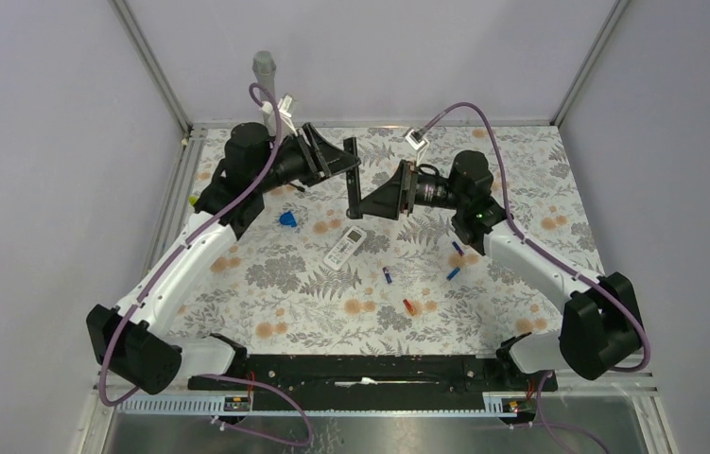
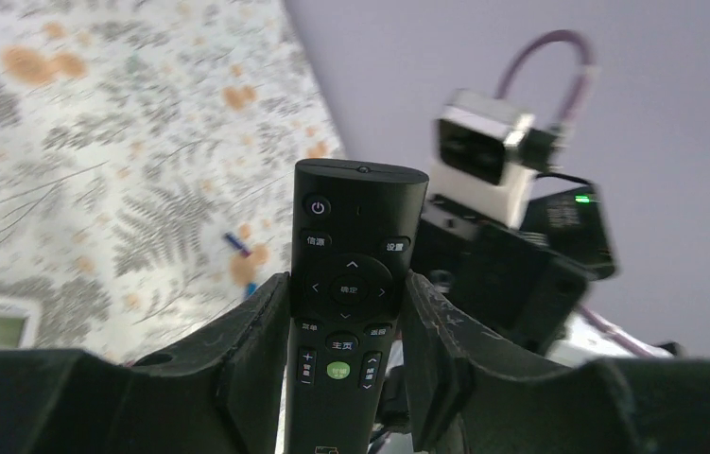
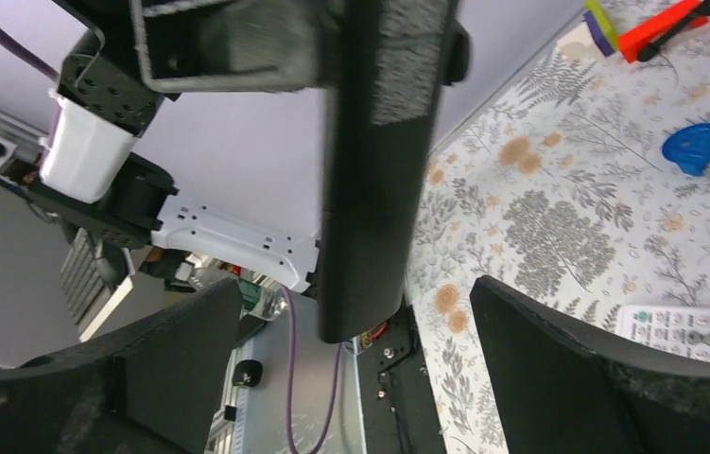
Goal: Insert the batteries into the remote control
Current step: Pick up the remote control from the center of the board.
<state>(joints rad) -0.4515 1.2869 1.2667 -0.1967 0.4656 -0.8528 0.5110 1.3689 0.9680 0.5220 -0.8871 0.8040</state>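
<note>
Black remote control (image 2: 358,248) is pinched in my left gripper (image 2: 349,295); my right gripper (image 3: 355,295), spread wide, straddles it. Batteries (image 1: 453,272) lie on the tabletop (image 1: 540,189) at five o'clock. Next, I judge: open its back.

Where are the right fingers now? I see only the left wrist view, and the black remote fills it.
Observer: In the right wrist view the right fingers stand wide open, one on each side of the end of the black remote, not touching it.
Operator: Which face does that camera see?
Observer: A plain dark face, no buttons.
Operator: How many batteries lie loose?
Observer: The top view shows four: three blue batteries and one orange-red battery, right of the white remote.
</note>
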